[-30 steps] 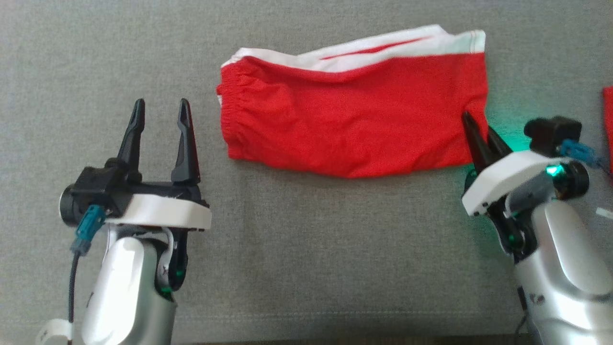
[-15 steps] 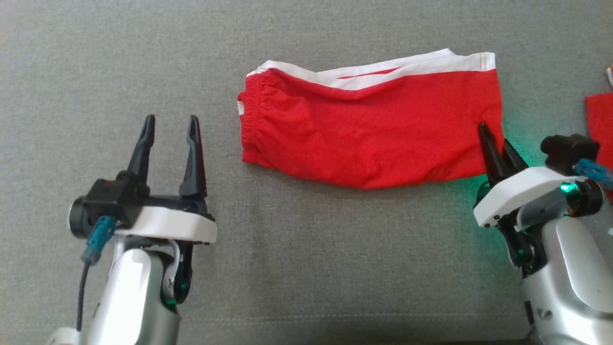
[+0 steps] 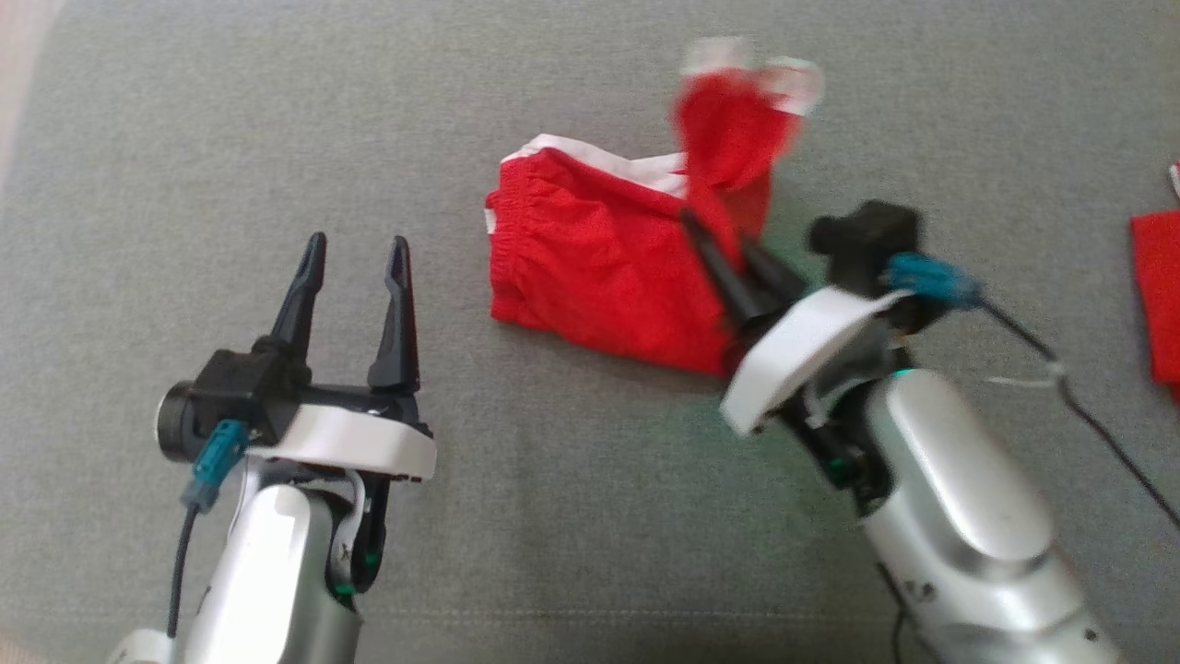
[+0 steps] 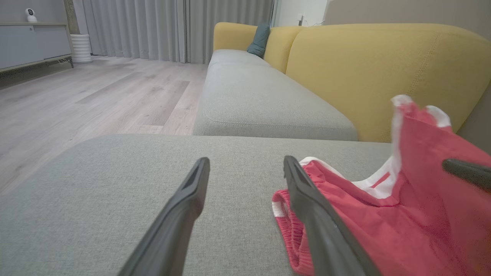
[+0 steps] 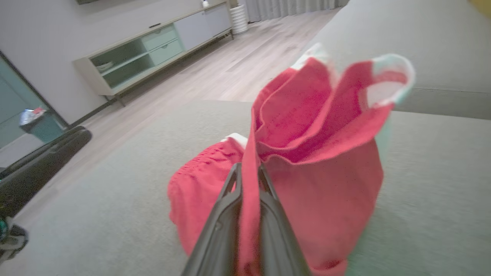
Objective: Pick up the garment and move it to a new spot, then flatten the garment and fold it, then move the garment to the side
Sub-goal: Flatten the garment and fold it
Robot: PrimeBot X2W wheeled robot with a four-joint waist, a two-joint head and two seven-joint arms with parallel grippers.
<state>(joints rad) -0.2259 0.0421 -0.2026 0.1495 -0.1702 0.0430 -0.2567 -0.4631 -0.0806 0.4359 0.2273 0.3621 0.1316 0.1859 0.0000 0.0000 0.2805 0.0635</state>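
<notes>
We see the garment (image 3: 599,277) as soft, matt red knit cloth with white cloth trim and a puckered elastic edge. Under it, the cushion (image 3: 553,516) is grey woven fabric, matt and slightly coarse. Beside the garment, our left end effector (image 3: 358,244) and right end effector (image 3: 717,231) have matt black plastic fingers (image 3: 395,314), white plastic collars (image 3: 355,441) and glossy silver forearm shells (image 3: 959,516). Behind the garment, the backrest (image 4: 364,65) is mustard cloth with stitched seams, and the floor (image 4: 96,96) is pale, satin wood plank.

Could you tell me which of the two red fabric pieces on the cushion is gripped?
The white-trimmed red shorts, mid-cushion: the right gripper is shut on their raised end. The other red piece lies apart, far right.
</notes>
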